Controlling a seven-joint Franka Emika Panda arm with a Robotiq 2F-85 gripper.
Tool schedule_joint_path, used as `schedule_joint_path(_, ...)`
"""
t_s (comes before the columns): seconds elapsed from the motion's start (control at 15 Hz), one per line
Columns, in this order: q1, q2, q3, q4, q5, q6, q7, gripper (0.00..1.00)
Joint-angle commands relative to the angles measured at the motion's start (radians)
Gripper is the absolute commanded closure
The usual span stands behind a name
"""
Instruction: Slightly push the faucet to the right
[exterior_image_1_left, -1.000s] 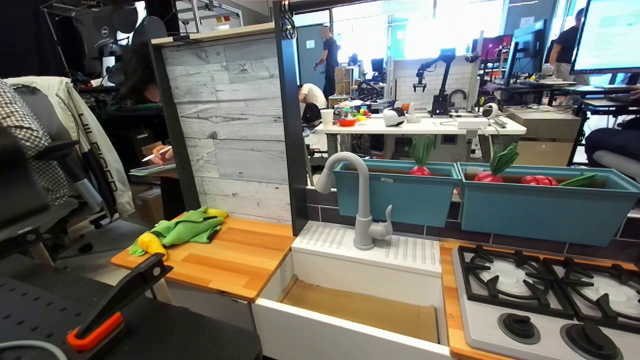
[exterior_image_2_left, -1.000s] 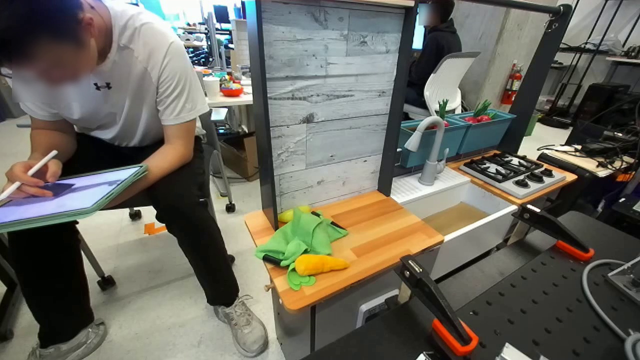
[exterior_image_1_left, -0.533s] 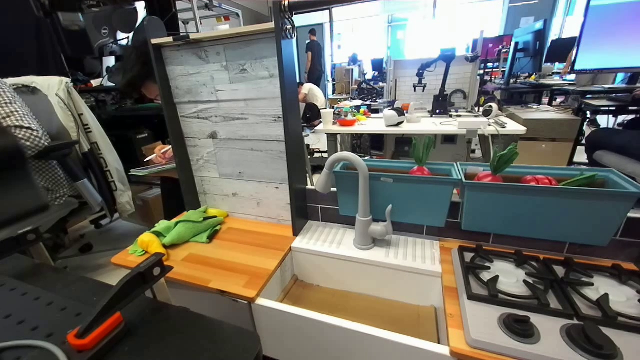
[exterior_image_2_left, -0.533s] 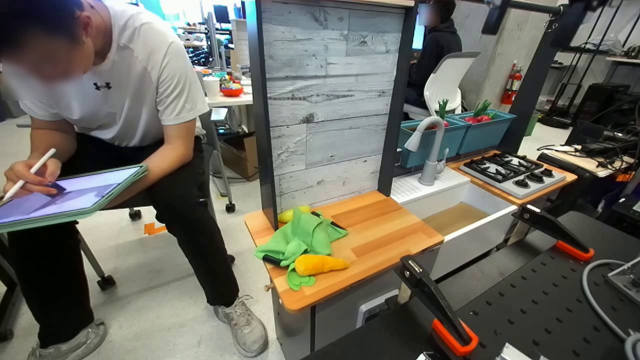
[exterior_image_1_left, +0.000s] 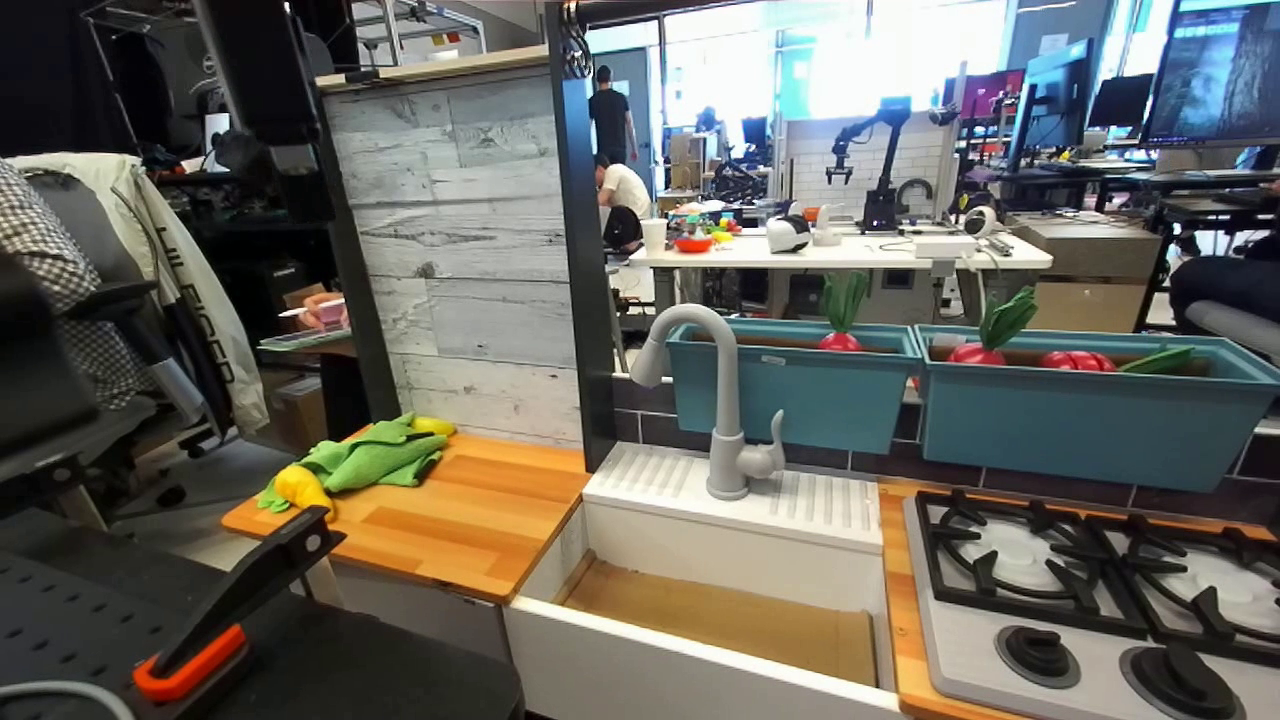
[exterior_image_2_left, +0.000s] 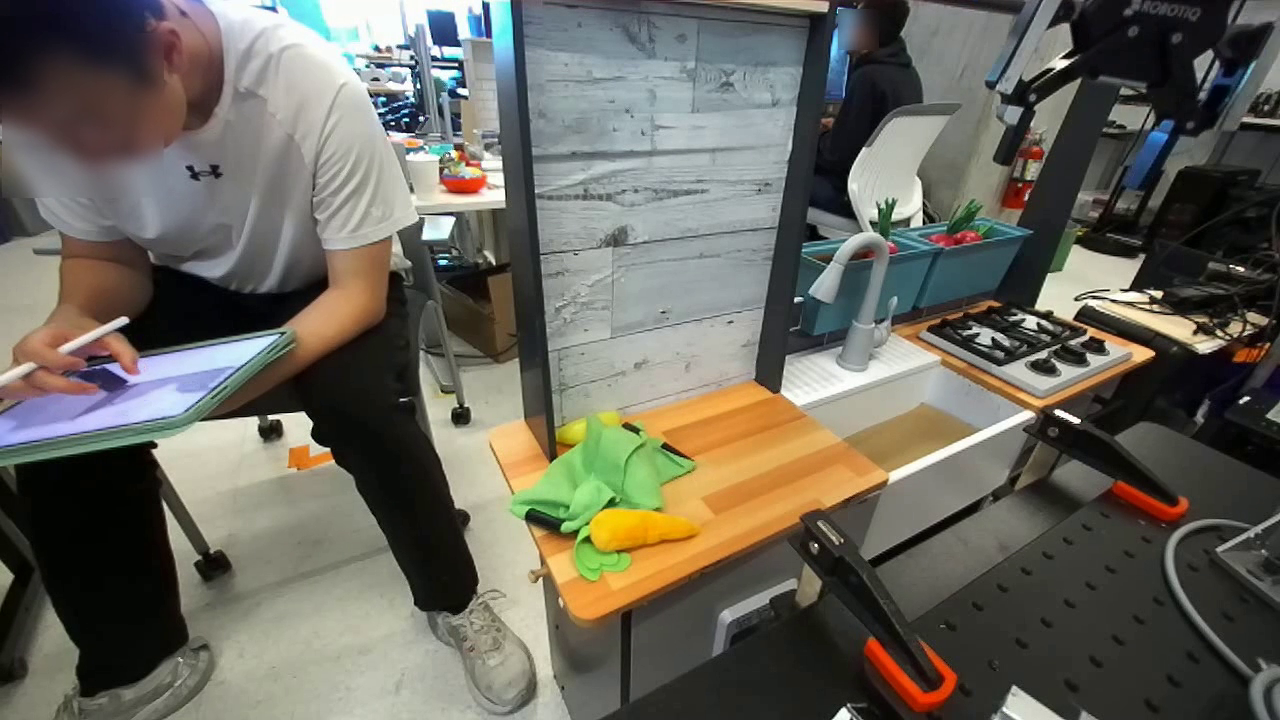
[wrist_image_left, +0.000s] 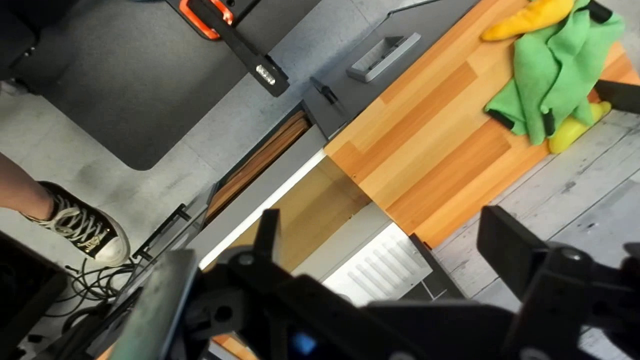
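Observation:
The grey gooseneck faucet (exterior_image_1_left: 728, 400) stands upright on the white ribbed ledge (exterior_image_1_left: 640, 470) behind the sink, its spout curving to the left in both exterior views. It also shows at the right of an exterior view (exterior_image_2_left: 868, 300). My gripper (exterior_image_2_left: 1085, 150) hangs in the air at the top right there, well above the stove and apart from the faucet. In an exterior view only a dark part of the gripper (exterior_image_1_left: 300, 190) shows at the top left. In the wrist view the fingers (wrist_image_left: 381, 220) are wide apart with nothing between them; the gripper body hides most or all of the faucet.
The sink (exterior_image_1_left: 700, 665) lies in front of the faucet. Teal planters (exterior_image_1_left: 790, 385) with toy vegetables hang behind it. A gas stove (exterior_image_1_left: 1010, 550) is to the right. A wooden counter (exterior_image_1_left: 480, 520) with a green cloth (exterior_image_1_left: 385, 455) and a tall panel (exterior_image_1_left: 460, 250) are to the left.
My gripper has come down into view from the top of both exterior views. The faucet and the kitchen things have not moved.

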Motion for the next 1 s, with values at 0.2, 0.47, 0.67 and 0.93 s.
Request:
schedule_joint_path(0.2,-0.007,0.245,-0.051,0.238,-0.075,0.027,0.126,0.0)
schedule_joint_path(0.47,0.009,0.391,-0.094,0.396,-0.108,0.029,0.205,0.0)
schedule_joint_path(0.67,0.021,0.378,-0.109,0.383,-0.079,0.015,0.181,0.0)
schedule_joint_path(0.93,0.027,0.441,-0.119,0.451,-0.075,0.014,0.193,0.0)
